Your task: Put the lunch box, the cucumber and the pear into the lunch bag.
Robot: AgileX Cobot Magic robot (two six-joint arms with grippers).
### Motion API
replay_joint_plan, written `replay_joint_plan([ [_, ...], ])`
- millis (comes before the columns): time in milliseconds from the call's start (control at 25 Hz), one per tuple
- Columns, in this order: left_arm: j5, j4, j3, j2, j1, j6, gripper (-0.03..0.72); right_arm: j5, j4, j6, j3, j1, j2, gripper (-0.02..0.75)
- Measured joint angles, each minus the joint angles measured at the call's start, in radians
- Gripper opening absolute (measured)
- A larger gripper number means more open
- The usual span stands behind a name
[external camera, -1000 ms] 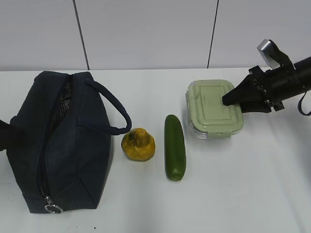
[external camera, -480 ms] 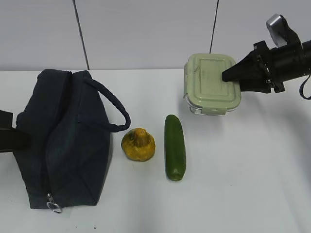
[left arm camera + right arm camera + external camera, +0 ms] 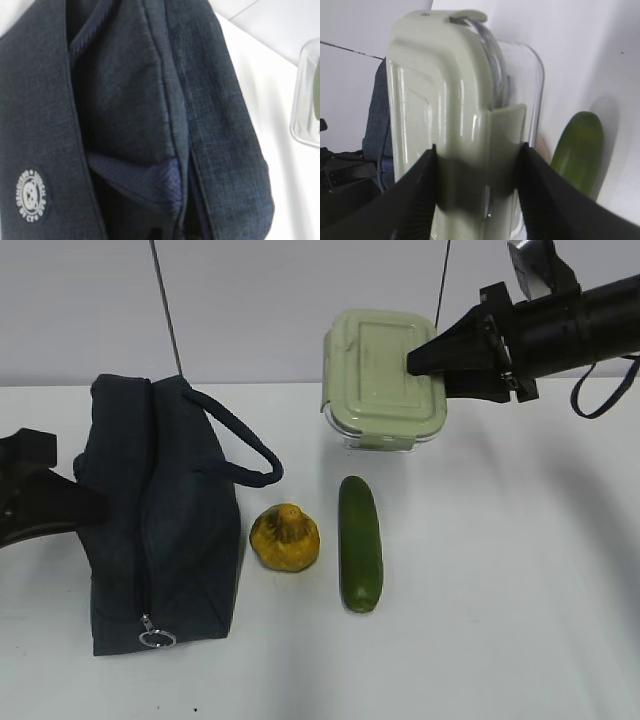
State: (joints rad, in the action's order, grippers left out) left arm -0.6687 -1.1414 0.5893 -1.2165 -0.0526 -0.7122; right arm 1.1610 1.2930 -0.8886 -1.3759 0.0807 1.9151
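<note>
Upper right, the right gripper (image 3: 415,362) clamps the stiff, slick lunch box (image 3: 382,378) by its end; left jaws clenched on the soft lunch bag (image 3: 165,525).

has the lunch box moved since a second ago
Yes. The lunch box has gone up and left, off the table; it was beside the cucumber, now above its far end.

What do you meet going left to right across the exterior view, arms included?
Left gripper at the bag's side → lunch bag → pear → cucumber → right gripper, which holds the lunch box in the air above the cucumber, so the box has no clear place in the order.
</note>
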Motion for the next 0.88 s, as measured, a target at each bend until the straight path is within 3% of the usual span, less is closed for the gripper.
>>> replay_joint_plan([
  [280, -0.029, -0.028, 0.007, -0.064, 0.0, -0.056, -0.015, 0.004, 0.02, 0.039, -0.101, -0.122, -0.001, 0.364],
  [600, -0.029, -0.048, 0.007, -0.066, 0.0, -0.069, -0.015, 0.011, 0.118, 0.049, -0.225, -0.273, -0.001, 0.364],
  [880, -0.082, -0.184, 0.007, -0.068, 0.0, -0.195, -0.015, 0.02, 0.132, 0.049, -0.253, -0.386, -0.001, 0.363],
])
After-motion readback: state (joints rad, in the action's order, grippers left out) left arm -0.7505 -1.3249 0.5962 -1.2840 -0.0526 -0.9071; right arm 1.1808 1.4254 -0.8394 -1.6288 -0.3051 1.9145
